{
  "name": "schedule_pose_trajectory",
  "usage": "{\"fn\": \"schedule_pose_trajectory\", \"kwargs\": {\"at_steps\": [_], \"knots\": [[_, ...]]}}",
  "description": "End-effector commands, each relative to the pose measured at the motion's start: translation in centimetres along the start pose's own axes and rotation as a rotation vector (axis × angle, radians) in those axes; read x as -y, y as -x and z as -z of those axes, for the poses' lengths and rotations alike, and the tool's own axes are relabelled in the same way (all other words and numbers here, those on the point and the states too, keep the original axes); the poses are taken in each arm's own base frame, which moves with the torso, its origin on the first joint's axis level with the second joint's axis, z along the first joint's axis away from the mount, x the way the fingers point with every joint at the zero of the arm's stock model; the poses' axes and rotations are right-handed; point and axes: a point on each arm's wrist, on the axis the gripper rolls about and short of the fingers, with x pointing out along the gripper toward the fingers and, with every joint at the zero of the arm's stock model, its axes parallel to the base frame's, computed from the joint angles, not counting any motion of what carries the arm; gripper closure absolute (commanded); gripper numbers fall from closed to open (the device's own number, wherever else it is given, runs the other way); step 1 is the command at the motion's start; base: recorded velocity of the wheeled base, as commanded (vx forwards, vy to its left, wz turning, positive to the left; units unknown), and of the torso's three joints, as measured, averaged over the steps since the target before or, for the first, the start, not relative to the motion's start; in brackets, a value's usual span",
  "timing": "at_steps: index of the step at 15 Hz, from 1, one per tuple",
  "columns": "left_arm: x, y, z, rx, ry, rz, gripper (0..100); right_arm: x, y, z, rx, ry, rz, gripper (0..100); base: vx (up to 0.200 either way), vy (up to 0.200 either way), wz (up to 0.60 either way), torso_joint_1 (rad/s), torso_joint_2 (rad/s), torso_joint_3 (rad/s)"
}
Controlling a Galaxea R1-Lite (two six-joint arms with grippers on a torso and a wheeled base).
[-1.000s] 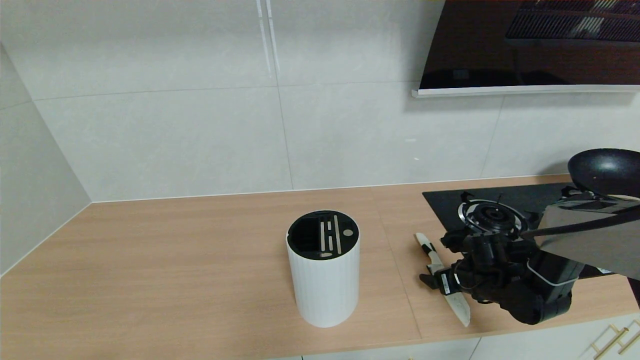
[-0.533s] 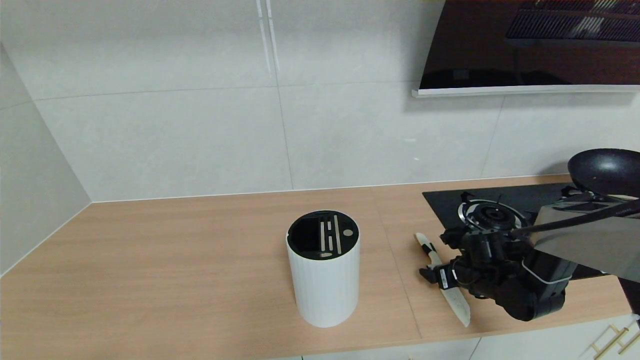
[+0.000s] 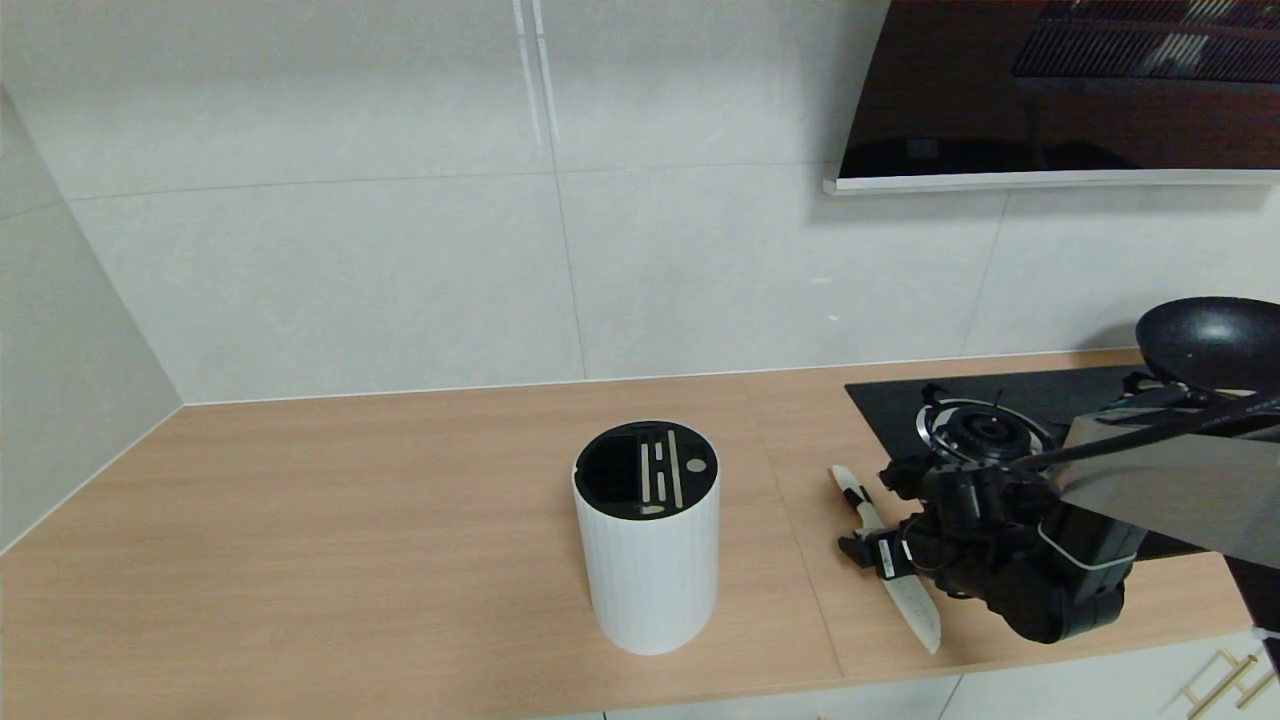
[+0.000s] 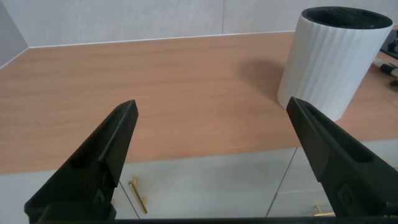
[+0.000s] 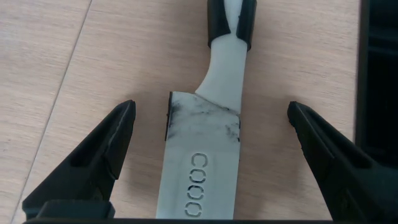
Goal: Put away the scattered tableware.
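So I've got the right gripper (image 5: 210, 112) parked over the knife (image 3: 912, 605). Its fingers are spread wide, one on each side, and nothing is pinched yet. The knife lies flat on the counter (image 3: 350, 520) near the front edge, toward the right end and just beside the hob (image 3: 1060, 400). The handle points at the back wall and the tip points toward the front edge. In the right wrist view the fingers straddle the spot where the handle meets the blade.

My take on doing this grab well: I'd slide a touch toward the handle so the pads close on that and not on the flat blade, which looks thin and likely to slip. I can't tell how high the fingertips sit above the wood, so I'd go down slowly until they're nearly on it, then close square across the handle.

The white holder (image 3: 648, 560) stands upright around the middle of the counter, well apart from the knife, with its slots facing up. The blade will have to go in tip-down, so a straight grip now saves hassle later. The left gripper (image 4: 211, 106) hangs off the front edge, spread and empty.
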Motion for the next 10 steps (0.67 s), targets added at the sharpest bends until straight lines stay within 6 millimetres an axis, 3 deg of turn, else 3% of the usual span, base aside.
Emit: {"fn": "schedule_pose_trajectory", "kwargs": {"at_steps": [1,2,3,10], "knots": [[0.00,0.00,0.00,0.000,0.000,0.000,0,-0.01,-0.08,-0.01,0.001,0.001,0.000,0,0.000,0.000,0.00,0.000,0.00,0.000],[0.00,0.00,0.00,0.000,0.000,0.000,0,-0.06,-0.08,-0.01,0.001,0.002,0.002,0,0.000,0.000,0.00,0.000,0.00,0.000],[0.00,0.00,0.00,0.000,0.000,0.000,0,-0.07,-0.11,0.04,-0.001,0.002,0.002,100,0.000,0.000,0.00,0.000,0.00,0.000],[0.00,0.00,0.00,0.000,0.000,0.000,0,-0.06,-0.54,0.43,-0.010,0.005,0.009,100,0.000,0.000,0.00,0.000,0.00,0.000]]}}
